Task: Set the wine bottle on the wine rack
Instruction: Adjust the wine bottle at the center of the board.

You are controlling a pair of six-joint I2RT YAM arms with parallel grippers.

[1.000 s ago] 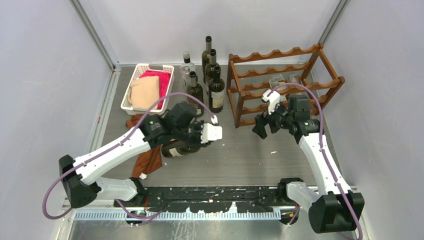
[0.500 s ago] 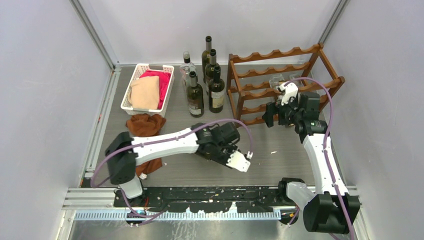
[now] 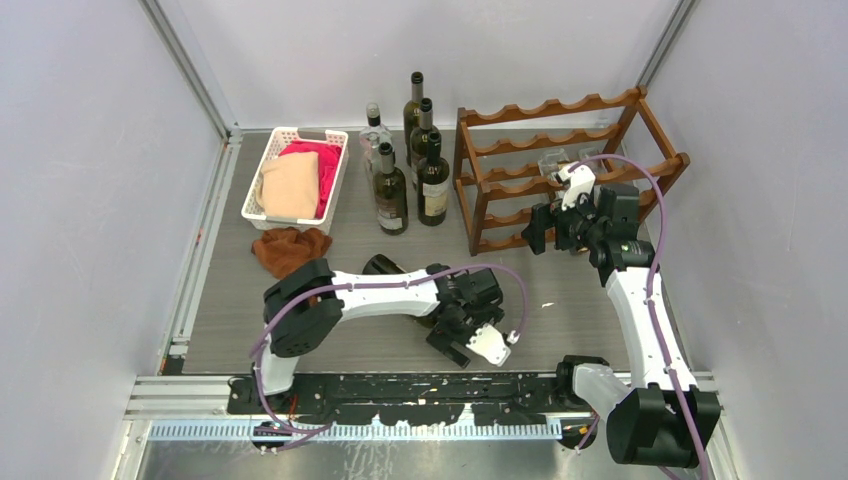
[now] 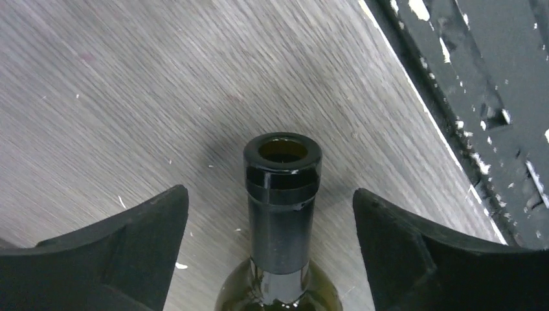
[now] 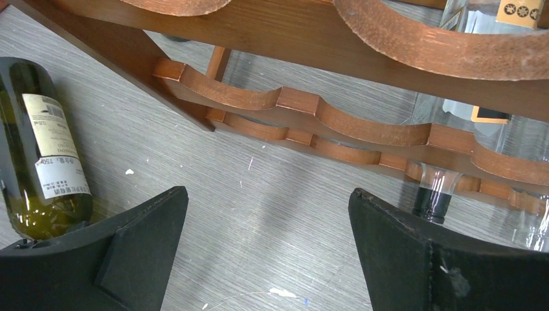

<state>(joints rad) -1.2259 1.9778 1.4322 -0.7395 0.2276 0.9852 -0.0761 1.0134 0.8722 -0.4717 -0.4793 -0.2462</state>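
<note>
Near edge: my left gripper (image 4: 268, 201) stands spread, its fingers flanking the bottle (image 4: 282, 194) neck without touching it. The bottle appears to lie on the table (image 3: 600, 320), mouth toward the arm bases. Step in hand, as I judge it: taking hold of the bottle. Farther back: my right gripper (image 5: 267, 201) is wide apart and empty, close to the rack (image 5: 298, 107). Next I must close squarely on the neck, lift, and carry it across to a free scallop.

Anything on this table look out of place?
A wine bottle appears to lie on its side at the front of the table, loose inside the open left end effector. A brown cloth sits crumpled outside the basket.
</note>
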